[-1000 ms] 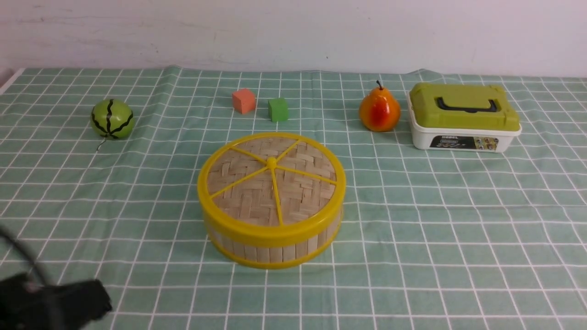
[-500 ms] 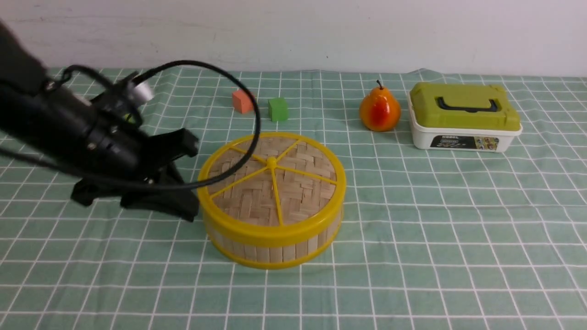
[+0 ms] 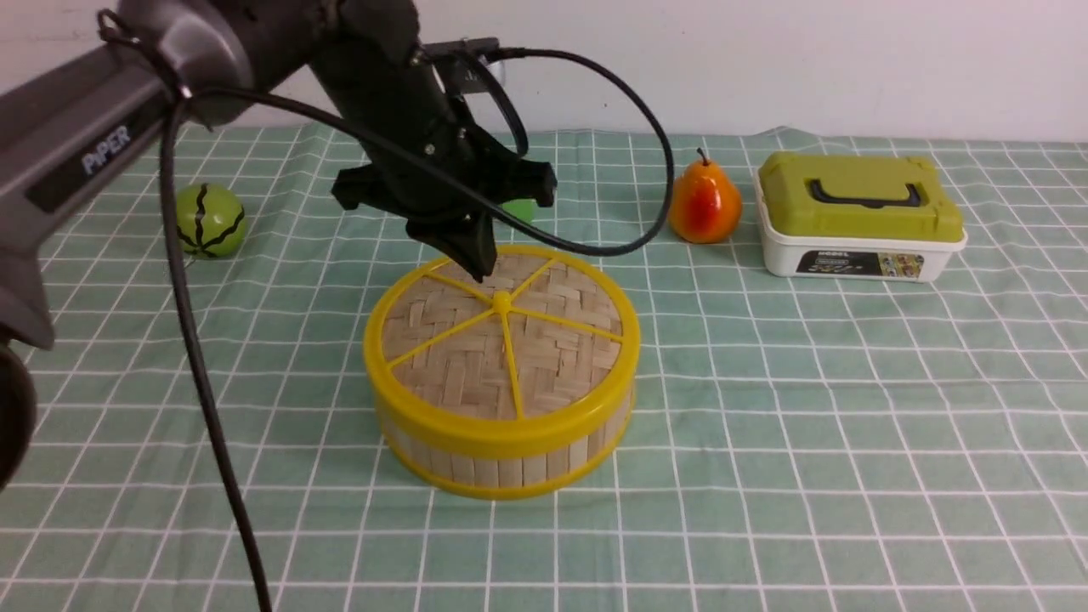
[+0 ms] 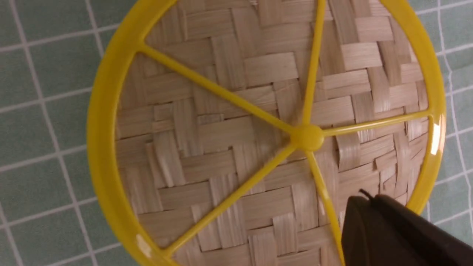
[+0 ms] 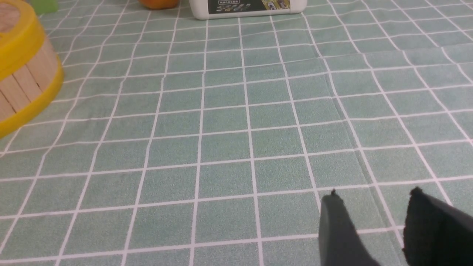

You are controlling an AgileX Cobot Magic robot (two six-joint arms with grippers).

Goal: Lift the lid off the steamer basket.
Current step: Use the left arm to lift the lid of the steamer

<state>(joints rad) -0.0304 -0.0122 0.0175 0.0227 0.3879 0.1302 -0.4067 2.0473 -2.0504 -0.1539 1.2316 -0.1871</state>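
**Lid not yet off; left arm now over it**

Front: the lid [image 3: 501,340] sits square on the basket [image 3: 501,463], mid-table [image 3: 807,425]. Your left end effector [image 3: 478,259], jaws together and empty, hangs just behind the knob [image 3: 502,299]. Half a second ago it was beside the basket. Grasp and lift remain.

Left wrist: closed tip over the lid.

Right wrist: right end effector [image 5: 373,229] parted, empty, well apart.
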